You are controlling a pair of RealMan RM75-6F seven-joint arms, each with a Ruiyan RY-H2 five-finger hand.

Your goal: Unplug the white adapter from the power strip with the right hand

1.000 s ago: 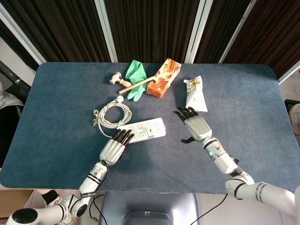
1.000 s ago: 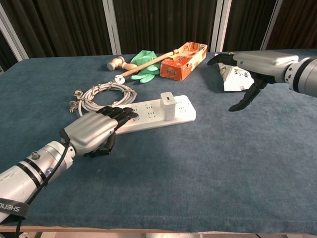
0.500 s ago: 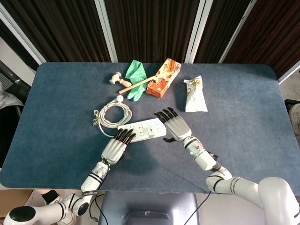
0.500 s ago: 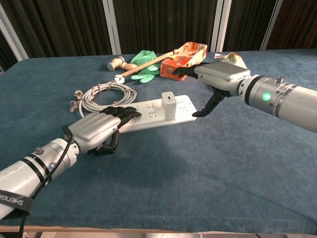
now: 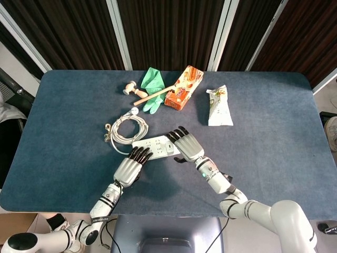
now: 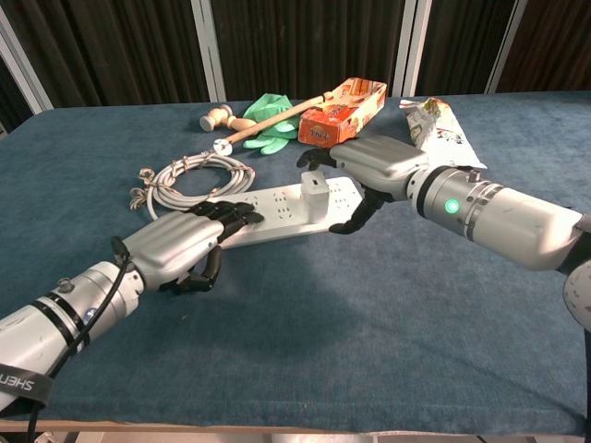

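The right hand hides little of the white adapter; contact cannot be told.

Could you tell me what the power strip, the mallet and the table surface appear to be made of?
The power strip looks like smooth white moulded plastic with a slight sheen. The mallet seems to be unpainted wood, pale tan and matte. The table surface appears covered in dark blue fabric, perhaps felt or short-pile carpet, judging by its fuzzy, non-reflective texture.
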